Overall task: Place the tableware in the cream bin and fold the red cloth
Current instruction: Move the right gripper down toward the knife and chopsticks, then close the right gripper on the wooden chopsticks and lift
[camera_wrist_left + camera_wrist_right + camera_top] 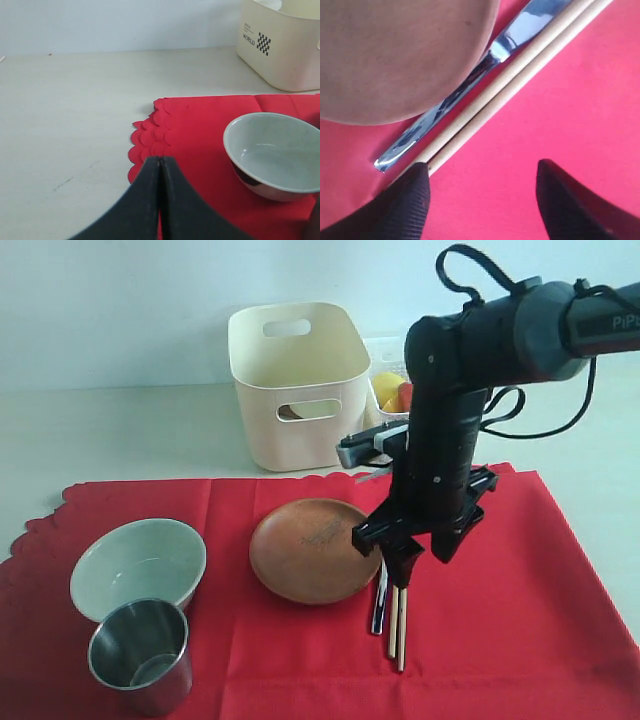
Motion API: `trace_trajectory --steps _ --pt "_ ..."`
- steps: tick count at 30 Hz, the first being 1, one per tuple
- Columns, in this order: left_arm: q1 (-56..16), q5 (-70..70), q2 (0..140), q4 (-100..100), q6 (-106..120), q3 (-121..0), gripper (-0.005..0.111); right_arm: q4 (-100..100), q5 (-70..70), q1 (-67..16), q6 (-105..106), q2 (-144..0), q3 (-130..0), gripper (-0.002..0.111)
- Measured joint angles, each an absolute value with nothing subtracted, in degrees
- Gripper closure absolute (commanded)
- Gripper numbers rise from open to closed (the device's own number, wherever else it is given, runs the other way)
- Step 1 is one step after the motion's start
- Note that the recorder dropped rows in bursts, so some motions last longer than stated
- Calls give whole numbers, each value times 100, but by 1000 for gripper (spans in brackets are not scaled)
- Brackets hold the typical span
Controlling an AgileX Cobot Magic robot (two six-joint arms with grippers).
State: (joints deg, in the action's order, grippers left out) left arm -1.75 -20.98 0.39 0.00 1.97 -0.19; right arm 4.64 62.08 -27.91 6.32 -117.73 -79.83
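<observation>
Chopsticks (515, 80) and knife (470, 82) lie just beside the brown plate (310, 550) on the red cloth (530, 580), right gripper (482, 170) spread wide over them. Left gripper (160, 162) pinched together, empty. Cream bin (270, 430) beyond the plate.

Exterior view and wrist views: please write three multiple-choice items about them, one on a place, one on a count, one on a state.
1. Where does the round steel cup stand?
A. on the bright red fabric cloth
B. off that cloth
C. lifted in the air

2. How many pale wooden chopsticks lie beside the silver metal knife?
A. one
B. two
C. four

3. How is the right gripper?
A. shut on the knife
B. shut on the chopsticks
C. open

Key: 1 A, red fabric surrounds its base. 2 B, the right wrist view shows two sticks side by side. 3 C, its jaws stand wide apart, holding nothing.
</observation>
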Motion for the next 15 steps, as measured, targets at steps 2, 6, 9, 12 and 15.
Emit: trace_trajectory --steps 2,6,9,12,15 --pt "-175 -2098 39 0 197 -19 107 454 6021 -2895 484 -11773 -7821 49" --pt "-175 -2098 39 0 197 -19 107 454 5627 -3048 186 -11773 -7559 49" --pt "-175 -2098 39 0 197 -19 107 456 5445 -3058 0 -11773 -7425 49" --pt "-175 -2098 39 0 197 -19 107 446 5330 -3058 -108 -11773 -7298 49" --pt "-175 -2098 39 0 197 -19 107 435 5189 -3058 -133 -11755 -7175 54"
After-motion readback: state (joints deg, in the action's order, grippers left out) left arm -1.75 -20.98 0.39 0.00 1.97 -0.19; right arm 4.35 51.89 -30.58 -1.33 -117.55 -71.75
